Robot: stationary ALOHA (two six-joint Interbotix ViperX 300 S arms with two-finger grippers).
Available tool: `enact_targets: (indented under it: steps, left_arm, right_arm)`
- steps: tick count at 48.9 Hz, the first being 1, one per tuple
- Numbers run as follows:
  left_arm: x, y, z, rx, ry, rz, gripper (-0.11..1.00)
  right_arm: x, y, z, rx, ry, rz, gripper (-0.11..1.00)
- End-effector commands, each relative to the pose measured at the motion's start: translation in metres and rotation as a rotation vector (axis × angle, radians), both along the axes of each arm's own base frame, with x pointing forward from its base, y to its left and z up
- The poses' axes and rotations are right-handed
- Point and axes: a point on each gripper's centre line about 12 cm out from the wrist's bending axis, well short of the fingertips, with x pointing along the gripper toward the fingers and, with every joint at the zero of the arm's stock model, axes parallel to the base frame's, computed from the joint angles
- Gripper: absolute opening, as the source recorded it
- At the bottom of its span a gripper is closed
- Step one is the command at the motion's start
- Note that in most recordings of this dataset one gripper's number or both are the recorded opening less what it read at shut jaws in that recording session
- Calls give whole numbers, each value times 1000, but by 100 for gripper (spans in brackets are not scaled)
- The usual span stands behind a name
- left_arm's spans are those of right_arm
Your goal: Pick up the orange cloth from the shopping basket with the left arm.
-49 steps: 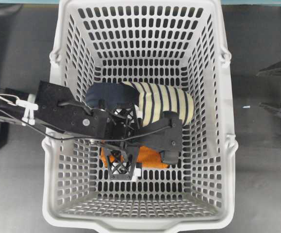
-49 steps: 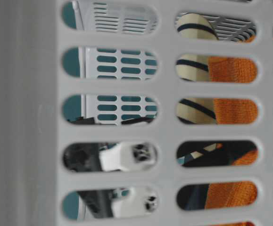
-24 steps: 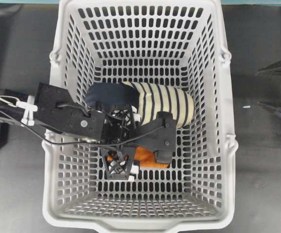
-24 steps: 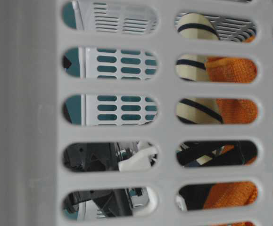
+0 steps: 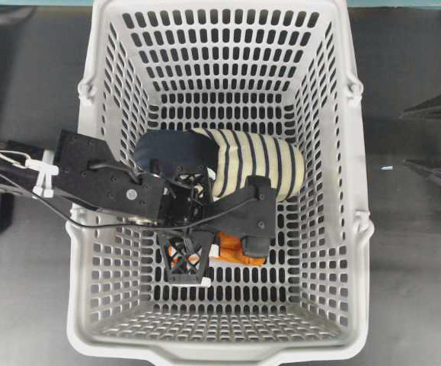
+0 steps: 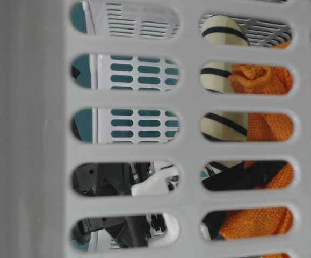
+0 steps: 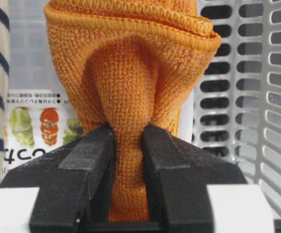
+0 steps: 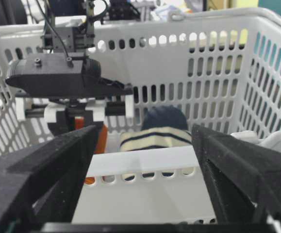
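Inside the basket (image 5: 91,229), near its floor, the left gripper (image 7: 128,160) has its jaws drawn narrow on a fold of the orange cloth (image 7: 130,73); the fabric is squeezed between the two black fingers (image 7: 89,170) and bulges out above them in a rounded bunch. From overhead the left arm (image 5: 106,187) reaches over the left wall, and its body hides most of the cloth, so only small orange patches show beside and under the gripper. Just behind the cloth lies a striped cream and navy item (image 5: 254,164), touching or nearly touching it; I cannot tell which. A clear plastic container with vegetable pictures (image 7: 38,126) on its white label lies beneath, probably on the floor of the basket. The slotted wall stands close on the right side of the cloth. Outside the basket, the right gripper (image 8: 140,160) hangs with its jaws wide apart, holding nothing, and looks over the rim.
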Motion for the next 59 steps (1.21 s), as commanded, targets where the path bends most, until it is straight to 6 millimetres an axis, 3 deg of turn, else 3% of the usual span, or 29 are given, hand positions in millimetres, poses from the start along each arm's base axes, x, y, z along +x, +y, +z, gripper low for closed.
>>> enact_targets:
  steps: [1,12,23,31,37,59]
  left_arm:
    - [2,3,23,-2,-49,4,15]
    - [4,4,92,-10,-118,12,15]
    - [-6,7,179,-12,-144,20,15]
    - [-15,9,229,-14,-164,28,15]
    - [-13,8,239,-14,-158,30,15]
    - [-9,12,239,-12,-152,41,15]
  right_arm:
    - [1,-1,3,4,-9,-4,75]
    - [0,-1,4,4,-16,-4,75]
    - [0,-1,5,6,-17,-4,75]
    - [-1,-1,3,19,-15,-5,75]
    - [-1,-1,3,20,-15,-5,75]
    - [-1,0,4,17,-21,-5,75]
